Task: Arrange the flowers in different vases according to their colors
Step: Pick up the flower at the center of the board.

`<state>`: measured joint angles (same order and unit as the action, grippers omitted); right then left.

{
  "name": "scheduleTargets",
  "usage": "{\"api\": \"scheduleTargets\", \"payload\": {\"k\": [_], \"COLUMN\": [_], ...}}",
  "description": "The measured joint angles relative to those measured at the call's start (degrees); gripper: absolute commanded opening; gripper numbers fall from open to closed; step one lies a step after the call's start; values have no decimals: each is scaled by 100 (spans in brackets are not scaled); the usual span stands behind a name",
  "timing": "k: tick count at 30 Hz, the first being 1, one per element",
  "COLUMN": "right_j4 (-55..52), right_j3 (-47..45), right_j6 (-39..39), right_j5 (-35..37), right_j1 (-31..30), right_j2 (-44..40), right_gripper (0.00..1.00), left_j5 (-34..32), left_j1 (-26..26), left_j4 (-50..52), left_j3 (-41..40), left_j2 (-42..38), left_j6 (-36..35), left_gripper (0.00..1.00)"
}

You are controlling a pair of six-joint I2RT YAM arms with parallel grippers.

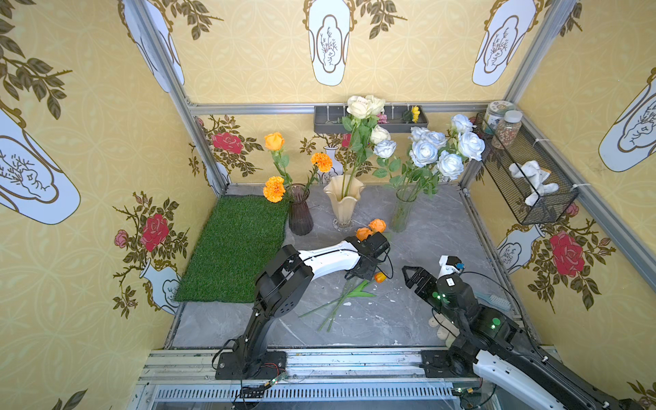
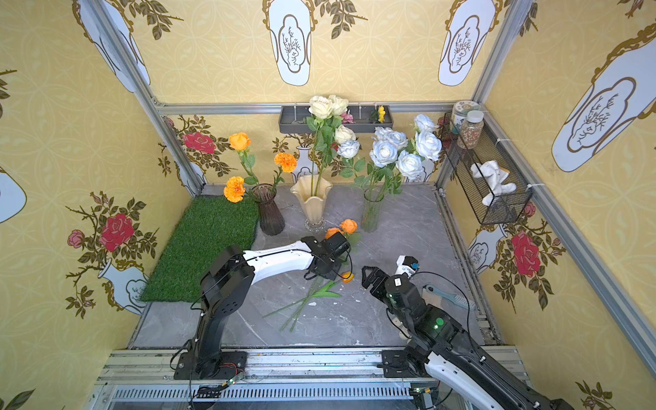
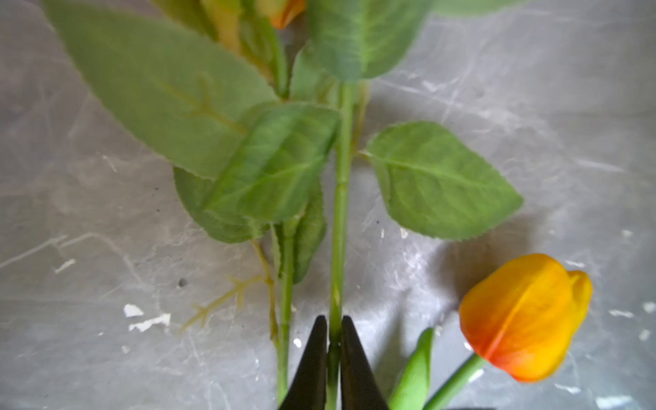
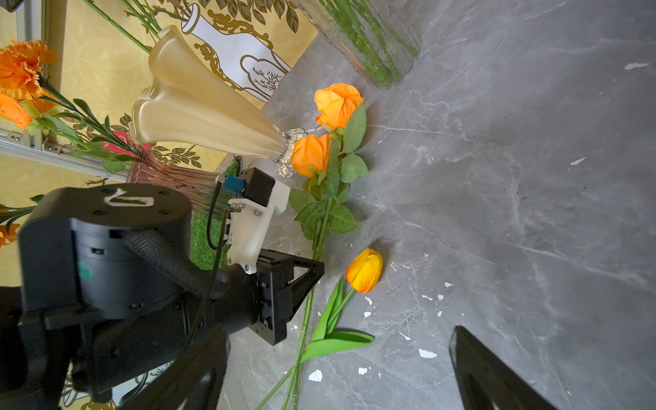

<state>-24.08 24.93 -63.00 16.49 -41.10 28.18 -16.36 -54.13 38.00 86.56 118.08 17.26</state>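
Although most of the sorting looks done, 3 orange flowers lie loose on the gray table (image 1: 426,319) in front of the vases. They are 2 orange roses (image 1: 377,225), heads just beside the foot of the cream vase (image 1: 343,206), and a tulip (image 1: 380,277) nearer the robot.

Behind them, the purple vase (image 1: 300,216) holds an upright orange rose (image 1: 274,141) and 2 marigolds (image 1: 321,161). Cream roses (image 1: 359,106) stand in the cream vase and pale-blue roses (image 1: 424,152) in the clear vase (image 1: 403,213).

The left gripper (image 3: 333,323) is clenched on 1 green stem (image 3: 340,198) below its leaves. A 2nd stem runs just beside the jaws, outside them, and the tulip head lies apart on the other side. I cannot tell which rose head the pinched stem carries. Both heads appear to rest on the table, so the lift looks not yet begun.

The right gripper (image 1: 408,277) hangs near the tulip, jaws spread wide, holding nothing.

By my reading, what is left is to carry this rose to the purple vase, then the other rose and the tulip.
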Motion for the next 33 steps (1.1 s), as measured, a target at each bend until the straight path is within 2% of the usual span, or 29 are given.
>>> {"api": "scheduleTargets", "payload": {"k": [7,15,24,33], "right_j4": [0,-20,-44,-37], "right_j3": [-4,-37,-374,-352], "right_j6": [-4,-24,-238,-271], "right_j5": [17,48,363,437], "right_j1": [0,0,0,0], "right_j2": [-7,-127,-914,-723], "right_gripper": [97,97,97,97], "left_j5": [-254,-468,-678,-909], "left_j1": [-66,-129,-129,-140], "left_j4": [-542,-1215,-1744,-1956], "left_j3": [-522,-1137,-1419,-1834], "left_j2": [-645,-1733,-3062,-4693], "left_j6": [-378,-671,-658,-348], "left_gripper": [3,0,0,0]}}
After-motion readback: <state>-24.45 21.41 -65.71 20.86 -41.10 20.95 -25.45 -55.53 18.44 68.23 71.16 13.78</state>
